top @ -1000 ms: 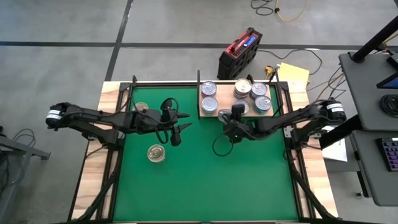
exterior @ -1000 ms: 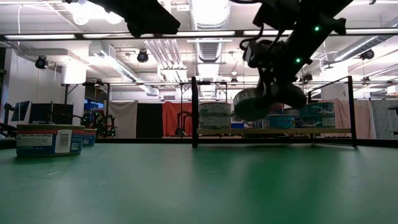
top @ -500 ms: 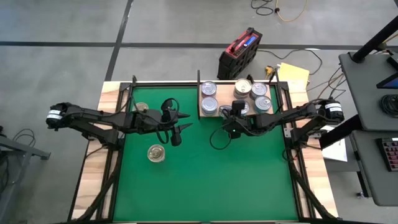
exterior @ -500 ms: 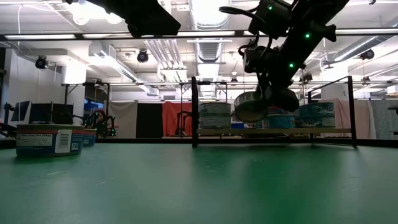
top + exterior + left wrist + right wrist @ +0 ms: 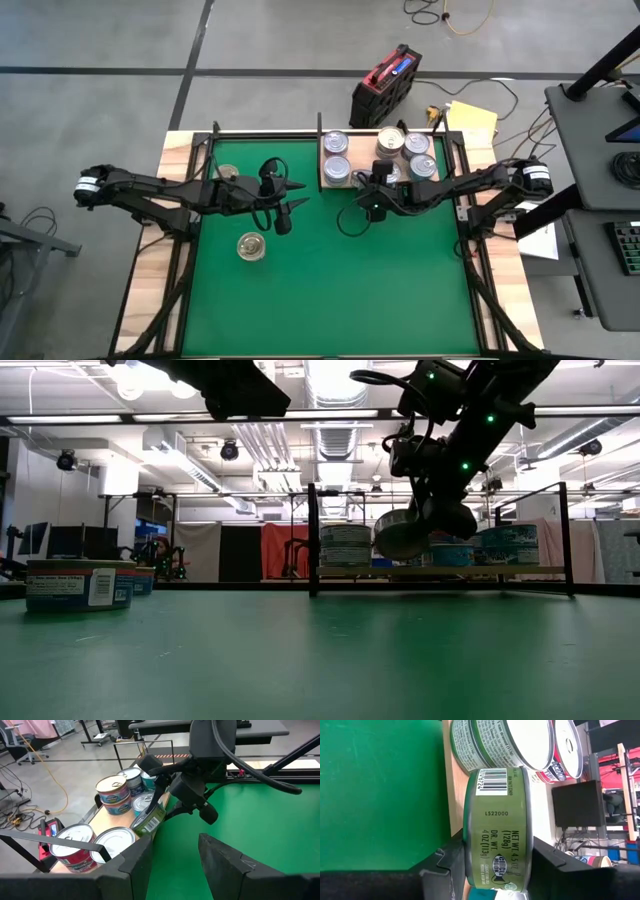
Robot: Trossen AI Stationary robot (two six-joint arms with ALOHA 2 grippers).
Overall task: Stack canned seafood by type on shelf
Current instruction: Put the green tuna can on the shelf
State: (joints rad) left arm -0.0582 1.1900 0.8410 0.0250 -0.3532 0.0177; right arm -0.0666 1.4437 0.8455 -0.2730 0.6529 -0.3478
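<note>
The tin [image 5: 497, 827] in the right gripper [image 5: 490, 865] has a matt olive paper label and a bright metal rim. The shelf [image 5: 107, 820] is pale, smooth wood, and the mat [image 5: 330, 270] is matt green. The gripper fingers [image 5: 445, 865] look like dull black plastic.

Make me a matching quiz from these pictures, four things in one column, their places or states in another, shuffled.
1. olive-green round tin
2. silver-lidded tin
3. pale wooden shelf board
4. left gripper

a. empty, over the green mat
b. on the mat
c. held by the right gripper
d. at the mat's far edge

Pairs: 1-c, 2-b, 3-d, 4-a
</note>
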